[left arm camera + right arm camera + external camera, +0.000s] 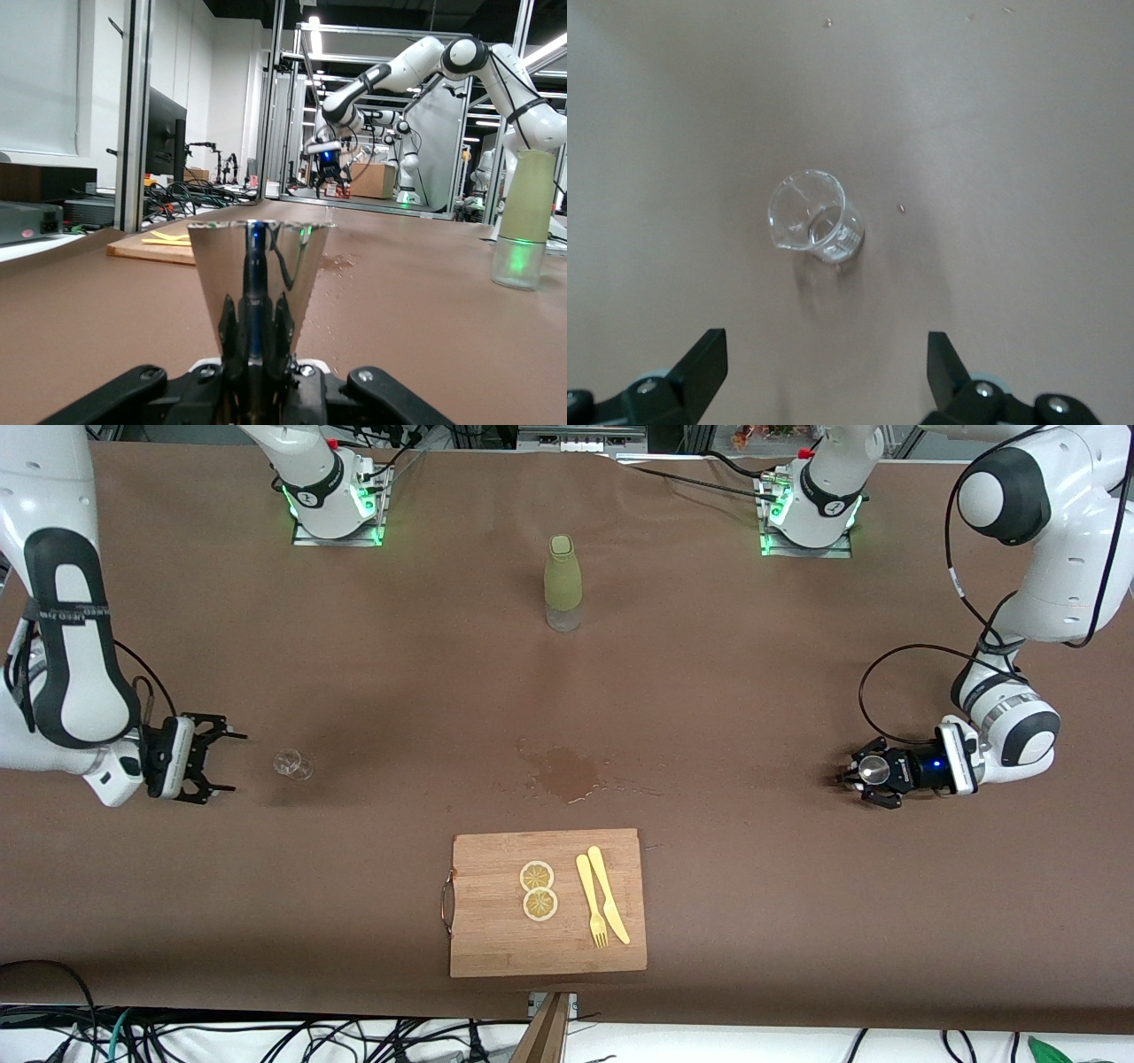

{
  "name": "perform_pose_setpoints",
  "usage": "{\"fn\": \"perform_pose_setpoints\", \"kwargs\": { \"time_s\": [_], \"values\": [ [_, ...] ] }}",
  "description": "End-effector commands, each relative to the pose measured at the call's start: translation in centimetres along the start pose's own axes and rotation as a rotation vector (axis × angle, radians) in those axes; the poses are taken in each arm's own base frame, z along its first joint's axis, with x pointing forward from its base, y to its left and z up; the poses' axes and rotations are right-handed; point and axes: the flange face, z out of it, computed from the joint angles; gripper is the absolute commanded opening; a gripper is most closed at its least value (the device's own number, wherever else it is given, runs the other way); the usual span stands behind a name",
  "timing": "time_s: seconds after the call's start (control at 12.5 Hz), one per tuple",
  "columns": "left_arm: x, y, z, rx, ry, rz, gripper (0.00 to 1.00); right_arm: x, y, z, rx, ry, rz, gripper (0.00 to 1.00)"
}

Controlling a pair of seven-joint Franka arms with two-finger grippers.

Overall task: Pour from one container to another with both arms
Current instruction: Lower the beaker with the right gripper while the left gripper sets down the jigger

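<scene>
- Glass beaker (293,763): we record a small clear vessel with a pouring lip, standing upright on the brown table (399,691) toward the right arm's end; in the right wrist view (812,226) its open mouth faces up at the camera, long axis vertical.
- Right gripper (211,759): we note its fingers (702,370) spread wide and empty, the beaker just beside the tips, apart from them, in line with the gap.
- Left gripper (864,772): we list it low at the left arm's end of the table, clenched on a shiny metal cup (260,274); the cup flares wider away from the fingers, its axis upright, square to the way the claw points.
- Green bottle (563,583): upright, clear base, mid-table near the bases.
- Wet patch (567,771): between bottle and board.
- Wooden cutting board (496,939): nearest the front camera, bearing two lemon slices (538,890), a yellow fork (591,900) and knife (609,893).
</scene>
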Motion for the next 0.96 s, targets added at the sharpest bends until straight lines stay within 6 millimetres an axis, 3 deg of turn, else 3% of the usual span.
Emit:
{"fn": "perform_pose_setpoints", "kwargs": {
  "time_s": [0.0,0.32,0.48,0.72,0.88],
  "values": [
    [-0.6,0.4,-0.1,-0.022,-0.004,0.048,0.0,3.3,-1.5,-2.3,-0.007,-0.081,0.086,1.0],
    [-1.2,0.3,-0.4,-0.003,-0.034,0.061,0.0,9.4,-3.6,-5.2,-0.059,-0.219,0.228,1.0],
    [-1.4,0.5,-0.7,-0.009,-0.046,0.063,0.0,13.9,-5.5,-6.4,-0.107,-0.308,0.315,1.0],
    [-1.5,0.7,-1.4,-0.013,-0.062,0.06,0.0,19.0,-8.2,-6.9,-0.172,-0.399,0.464,1.0],
    [-1.5,0.8,-1.6,-0.014,-0.07,0.075,0.0,20.7,-9.1,-6.5,-0.207,-0.426,0.565,1.0]
  ]
}}
